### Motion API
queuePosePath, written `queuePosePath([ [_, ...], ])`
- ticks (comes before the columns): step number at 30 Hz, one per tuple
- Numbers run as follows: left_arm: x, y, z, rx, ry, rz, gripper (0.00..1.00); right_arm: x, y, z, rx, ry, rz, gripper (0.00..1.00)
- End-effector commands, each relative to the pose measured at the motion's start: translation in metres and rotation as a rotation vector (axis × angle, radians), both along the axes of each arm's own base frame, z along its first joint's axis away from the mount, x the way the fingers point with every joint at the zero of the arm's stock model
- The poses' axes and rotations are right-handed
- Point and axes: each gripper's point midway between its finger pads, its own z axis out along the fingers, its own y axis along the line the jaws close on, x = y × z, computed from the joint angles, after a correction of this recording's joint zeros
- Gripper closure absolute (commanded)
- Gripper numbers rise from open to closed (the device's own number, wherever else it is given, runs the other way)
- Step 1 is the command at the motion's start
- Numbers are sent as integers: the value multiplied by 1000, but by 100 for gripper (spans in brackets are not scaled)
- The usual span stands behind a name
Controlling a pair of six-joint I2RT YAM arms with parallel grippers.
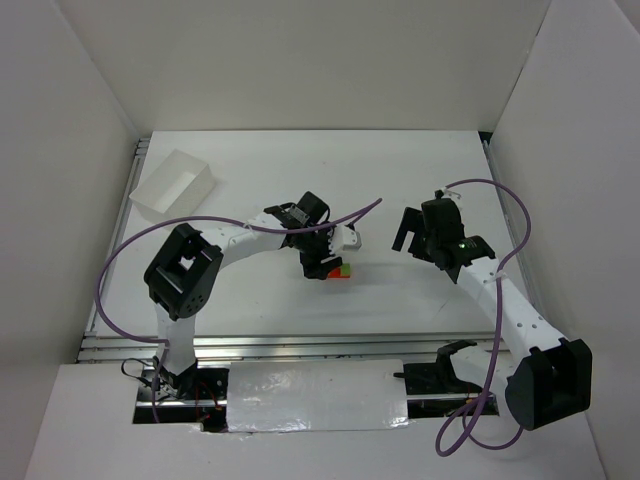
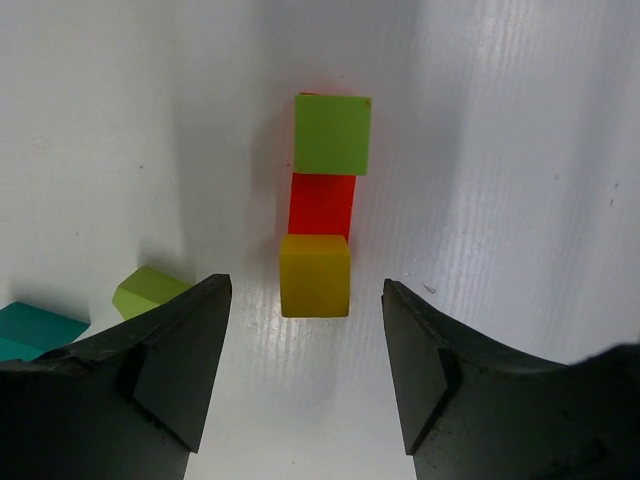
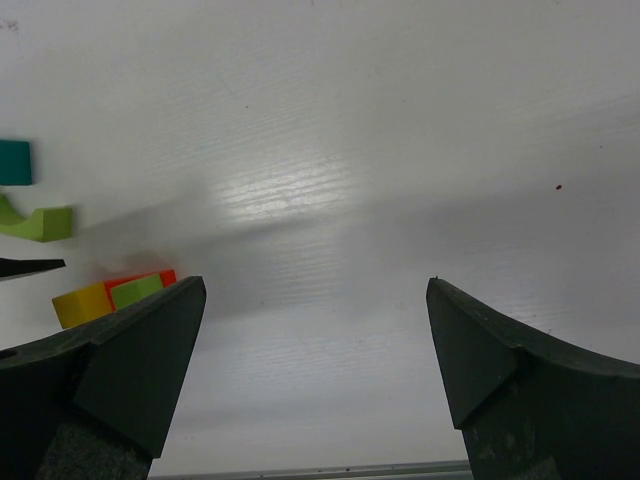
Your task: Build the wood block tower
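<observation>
The left claw (image 2: 305, 300) hangs low over the middle of the white surface (image 2: 520, 150) with its jaws wide, and it holds nothing. In the left wrist view a yellow block (image 2: 315, 275) is seen between the two dark fingers (image 2: 180, 360), with a free gap on each side, so no finger touches it. Beyond it a red block (image 2: 322, 203) and then a green block (image 2: 332, 134) follow in one line, each touching the next; I cannot tell if any of them lies on another. To the left of this line, apart from it, lie a light green piece (image 2: 150, 292) and a teal piece (image 2: 35, 328), close to each other. The right claw (image 3: 315, 300) is also wide and empty, over bare surface to the right of the blocks. A white box (image 1: 178, 186) stands near the far left corner.
</observation>
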Motion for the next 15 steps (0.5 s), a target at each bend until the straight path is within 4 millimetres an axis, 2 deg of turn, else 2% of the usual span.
queuePosePath([
  [1, 7, -7, 7, -26, -27, 15, 25, 6, -3, 7, -1, -49, -12, 0],
  [6, 13, -7, 9, -23, -49, 36, 30, 6, -3, 8, -2, -52, -15, 0],
  [9, 9, -10, 12, -36, -38, 4, 36, 6, -3, 8, -1, -52, -16, 0],
  [15, 0, -11, 12, -45, -6, -34, 41, 5, -3, 8, 0, -55, -14, 0],
])
